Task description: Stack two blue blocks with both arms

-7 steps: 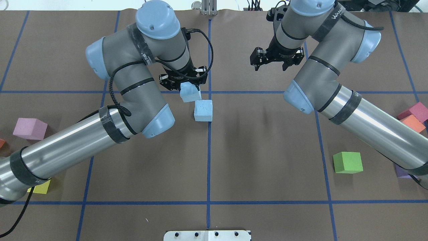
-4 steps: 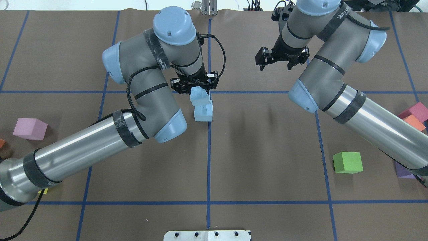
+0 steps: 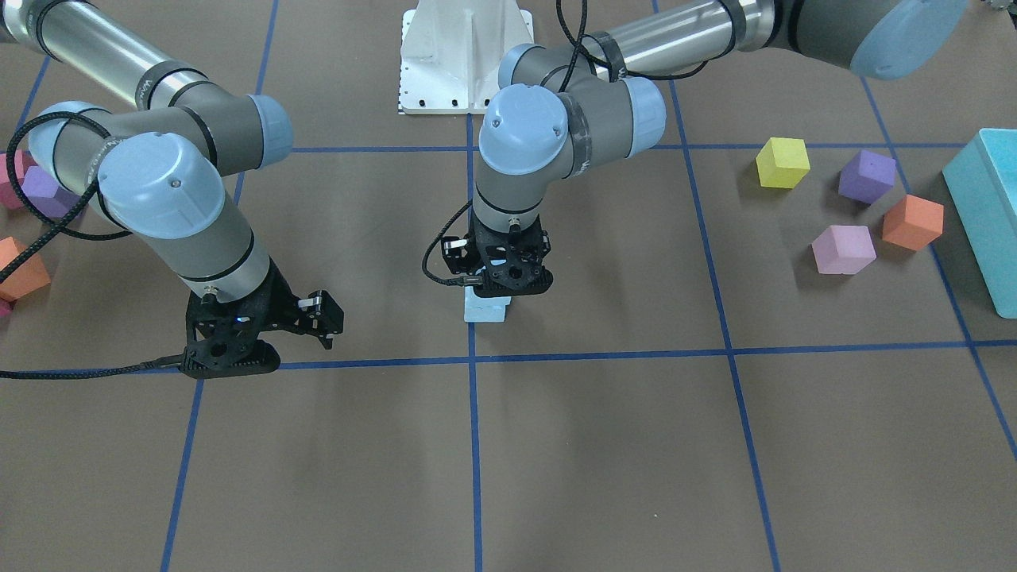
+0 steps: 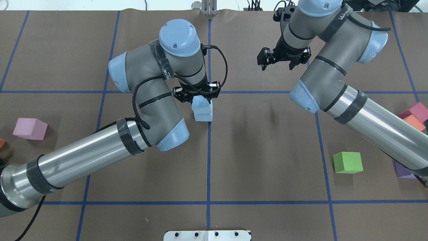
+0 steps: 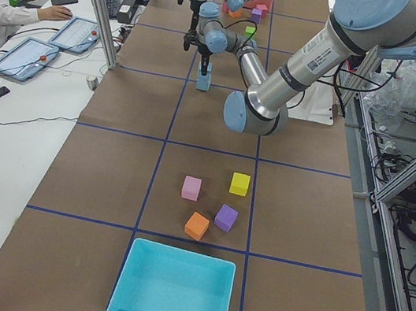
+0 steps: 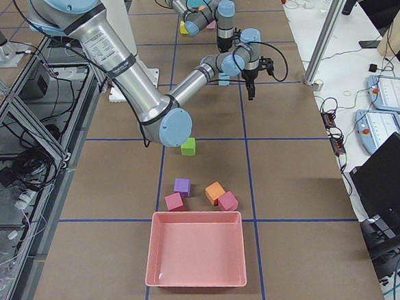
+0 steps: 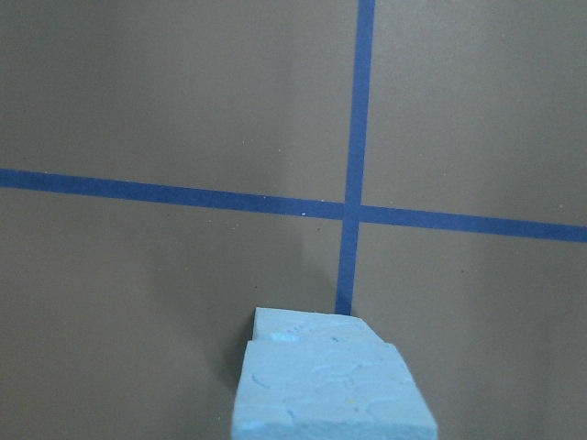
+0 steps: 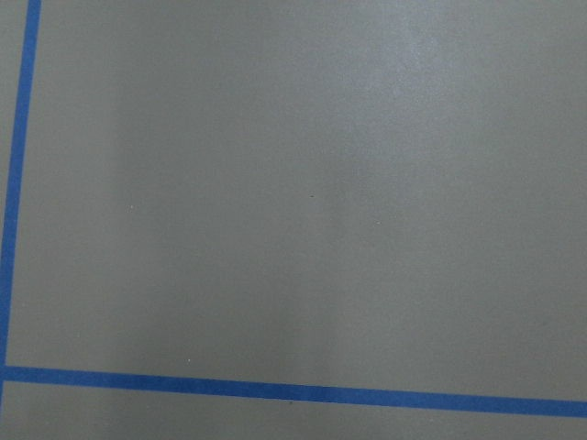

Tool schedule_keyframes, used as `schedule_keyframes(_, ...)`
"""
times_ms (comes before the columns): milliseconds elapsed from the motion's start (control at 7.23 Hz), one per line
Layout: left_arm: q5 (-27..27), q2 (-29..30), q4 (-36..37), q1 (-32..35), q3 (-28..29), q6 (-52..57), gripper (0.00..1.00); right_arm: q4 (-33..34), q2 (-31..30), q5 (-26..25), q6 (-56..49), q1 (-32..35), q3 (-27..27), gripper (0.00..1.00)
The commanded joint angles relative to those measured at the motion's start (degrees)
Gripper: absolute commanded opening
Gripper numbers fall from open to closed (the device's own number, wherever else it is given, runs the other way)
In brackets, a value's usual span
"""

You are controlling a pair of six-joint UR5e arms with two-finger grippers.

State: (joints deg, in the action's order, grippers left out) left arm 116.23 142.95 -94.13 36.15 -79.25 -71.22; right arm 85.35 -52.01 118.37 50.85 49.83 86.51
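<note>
My left gripper (image 4: 197, 95) is shut on one pale blue block (image 4: 200, 103) and holds it directly over the second blue block (image 4: 203, 116), which sits on the table beside the centre blue tape line. The two overlap, slightly offset; I cannot tell whether they touch. In the left wrist view the held block (image 7: 330, 390) fills the bottom edge, with the lower block's far edge (image 7: 298, 324) showing behind it. In the front view the left gripper (image 3: 504, 280) covers the upper block above the lower one (image 3: 485, 312). My right gripper (image 4: 278, 64) is open and empty, hovering at the far right.
A green cube (image 4: 347, 162) lies at the right, a pink cube (image 4: 30, 128) at the left. Yellow (image 3: 783, 162), purple (image 3: 866, 176), orange (image 3: 912, 222) and pink (image 3: 844, 249) cubes lie near a turquoise bin (image 3: 985, 206). A pink tray (image 6: 197, 256) stands at the other end.
My left arm has carried its blue block to the right, from beside the second blue block to over it. My right gripper has drawn back a little, away from the centre.
</note>
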Motion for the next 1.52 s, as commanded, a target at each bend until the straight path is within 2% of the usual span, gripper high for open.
schedule_keyframes(0, -2.83, -0.91, -0.34, -0.03, -1.24, 0.12, 0.98, -0.18, -0.10, -0.42, -0.05, 0.00, 0.32, 1.00)
schedule_keyframes(138, -2.94, -0.92, -0.35, -0.03, -1.34, -0.05, 0.99, -0.18, -0.19, -2.16, -1.18, 0.00, 0.58, 1.00)
schedule_keyframes(415, -2.59, -0.92, 0.44, 0.32, -3.26, -0.49, 0.99, -0.18, -0.98, -1.92, -2.07, 0.70, 0.41, 1.00)
schedule_keyframes(553, 0.45, -1.00, 3.14, 3.28, -6.75, -0.41, 1.00, 0.51, -2.64, 0.61, -2.07, 4.18, 1.72, 1.00)
schedule_keyframes(691, 7.53, -5.27, 5.43, 8.79, -11.66, 1.16, 1.00, 0.43, -7.35, 5.76, -2.76, 9.09, 4.25, 1.00)
schedule_keyframes(830, 10.48, -12.45, 6.06, 14.33, -17.54, 10.57, 1.00, 0.52, -11.49, 8.51, -6.95, 14.01, 6.71, 1.00)
schedule_keyframes(968, 12.42, -19.91, 6.16, 20.56, -20.04, 22.76, 1.00, 0.43, -17.45, 8.71, -14.04, 17.72, 9.26, 1.00)
schedule_keyframes(1106, 15.66, -25.82, 6.16, 27.67, -19.89, 36.37, 1.00, 0.52, -21.60, 9.59, -23.42, 21.67, 9.46, 1.00)
schedule_keyframes(1245, 18.65, -31.10, 6.16, 33.92, -18.32, 48.34, 1.00, 0.52, -24.51, 11.16, -28.21, 25.54, 9.81, 1.00)
schedule_keyframes(1383, 20.33, -34.11, 6.16, 37.98, -15.35, 55.07, 1.00, 0.52, -26.97, 12.66, -28.43, 29.14, 9.99, 1.00)
